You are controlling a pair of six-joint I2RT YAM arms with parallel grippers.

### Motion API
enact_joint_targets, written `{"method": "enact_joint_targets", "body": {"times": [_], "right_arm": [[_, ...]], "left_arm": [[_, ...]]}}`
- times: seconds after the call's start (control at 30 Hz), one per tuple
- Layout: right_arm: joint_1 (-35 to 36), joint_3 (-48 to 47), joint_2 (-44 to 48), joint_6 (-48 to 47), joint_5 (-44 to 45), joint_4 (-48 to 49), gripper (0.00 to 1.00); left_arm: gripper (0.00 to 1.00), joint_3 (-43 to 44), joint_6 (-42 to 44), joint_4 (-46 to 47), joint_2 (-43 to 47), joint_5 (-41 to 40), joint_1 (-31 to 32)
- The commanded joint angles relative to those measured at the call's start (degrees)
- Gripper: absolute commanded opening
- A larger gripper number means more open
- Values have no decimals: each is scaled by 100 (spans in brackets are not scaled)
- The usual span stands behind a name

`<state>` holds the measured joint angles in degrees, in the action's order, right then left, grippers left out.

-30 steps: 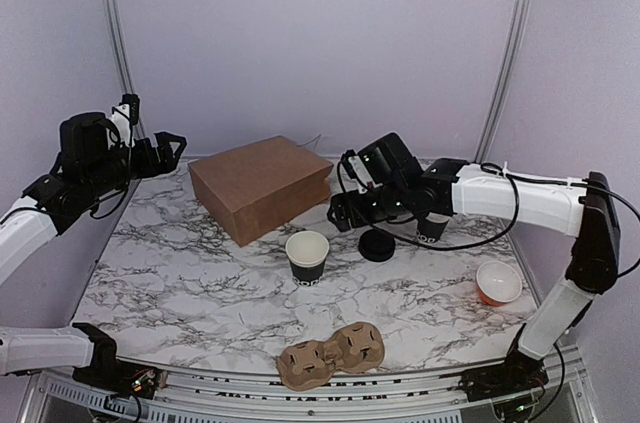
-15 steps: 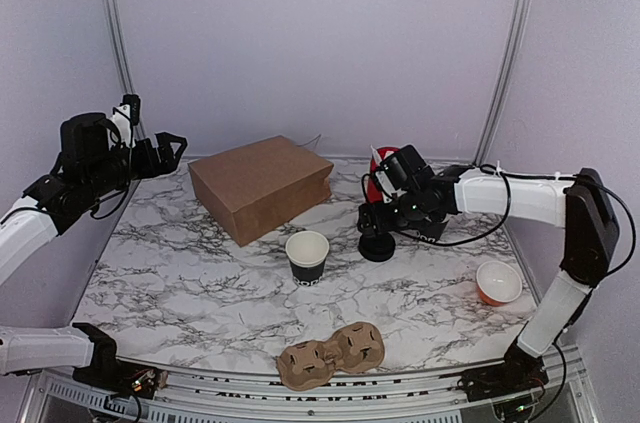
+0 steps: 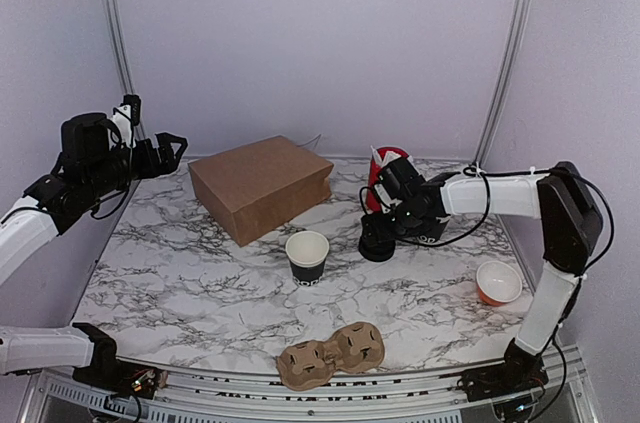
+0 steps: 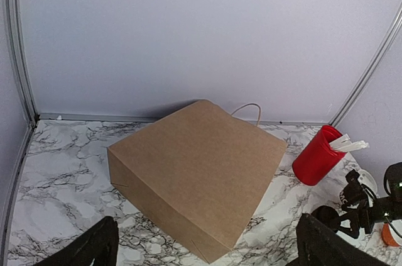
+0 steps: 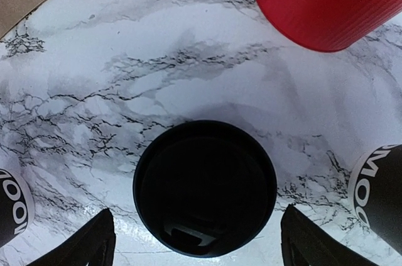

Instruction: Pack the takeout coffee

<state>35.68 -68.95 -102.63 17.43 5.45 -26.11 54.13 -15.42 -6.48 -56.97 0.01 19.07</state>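
A round black plastic lid point(image 5: 205, 187) lies flat on the marble table point(image 3: 200, 283), apart from any cup. My right gripper point(image 5: 198, 247) hangs just above it, open, one finger on each side of the lid point(image 3: 377, 248) and neither touching. An open black paper cup point(image 3: 307, 255) with white lettering stands mid-table, at the left edge point(image 5: 11, 206) of the right wrist view. A twin cup point(image 5: 380, 190) stands to the right, mostly hidden behind my right arm in the top view. I cannot tell which of them is the takeout coffee. My left gripper point(image 3: 165, 150) is open, high at the left.
A brown paper bag point(image 3: 262, 186) lies at the back centre, to the right of my left gripper point(image 4: 207, 228). A red tub point(image 3: 385, 168) of white sachets stands just behind the lid. An orange bowl point(image 3: 498, 283) sits at the right. A cardboard cup carrier point(image 3: 332, 353) lies at the front edge.
My right gripper has swung from left of the lid to directly over it and come down, uncovering the red tub. The left arm has not moved.
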Motion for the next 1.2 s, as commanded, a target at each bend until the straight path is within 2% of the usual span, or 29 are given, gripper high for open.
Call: {"method": "enact_joint_targets", "body": {"times": [0.0, 0.67, 1.17], "right_arm": [[-118, 34, -144, -64, -8, 239, 87], [-184, -231, -537, -170, -54, 179, 82], [-103, -396, -461, -75, 166, -186, 69]], "left_arm": [[99, -69, 3, 161, -11, 27, -34], [99, -69, 21, 158, -130, -11, -29], [99, -65, 21, 163, -139, 0, -32]]}}
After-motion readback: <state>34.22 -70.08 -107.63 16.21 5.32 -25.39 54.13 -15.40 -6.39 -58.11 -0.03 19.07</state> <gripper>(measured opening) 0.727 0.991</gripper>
